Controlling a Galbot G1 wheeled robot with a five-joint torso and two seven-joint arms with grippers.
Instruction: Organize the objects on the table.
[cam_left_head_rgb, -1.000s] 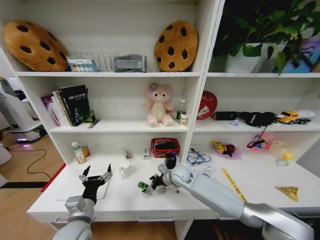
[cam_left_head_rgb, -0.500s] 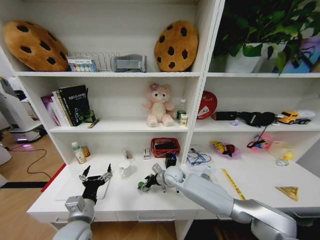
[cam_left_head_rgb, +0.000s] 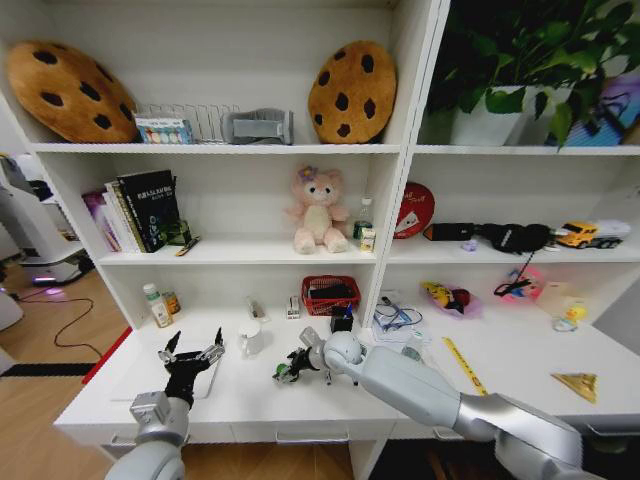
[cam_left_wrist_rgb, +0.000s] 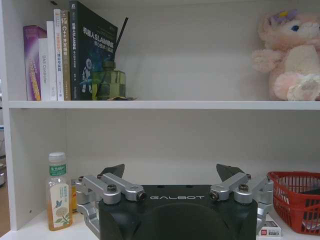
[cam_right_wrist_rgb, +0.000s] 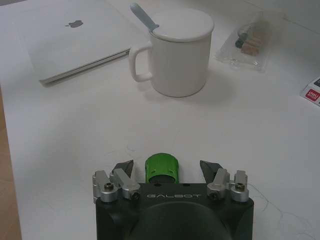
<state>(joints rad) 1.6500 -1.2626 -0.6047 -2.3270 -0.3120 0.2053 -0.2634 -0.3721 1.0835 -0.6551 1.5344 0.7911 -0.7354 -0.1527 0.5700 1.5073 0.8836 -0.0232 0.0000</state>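
A tiny green toy car (cam_right_wrist_rgb: 161, 169) lies on the white table (cam_left_head_rgb: 250, 395), right between the spread fingers of my right gripper (cam_right_wrist_rgb: 167, 166). The fingers stand apart from it on both sides, so the gripper is open around the car. In the head view the right gripper (cam_left_head_rgb: 288, 369) is low over the table's middle, with the car (cam_left_head_rgb: 281, 377) at its tip. My left gripper (cam_left_head_rgb: 190, 353) hangs open and empty above the silver laptop (cam_left_head_rgb: 140, 380), facing the shelves (cam_left_wrist_rgb: 171, 172). A small bottle (cam_left_wrist_rgb: 58, 197) stands at the back left.
A white mug (cam_right_wrist_rgb: 180, 50) with a spoon sits just beyond the car, and the laptop (cam_right_wrist_rgb: 75, 40) lies past it. A red basket (cam_left_head_rgb: 330, 293) stands against the back wall. A yellow ruler (cam_left_head_rgb: 462, 365) lies to the right. A clear packet (cam_right_wrist_rgb: 247, 42) rests near the mug.
My right arm has slid a little to the left, bringing its open fingers around the green car. The left arm has not moved.
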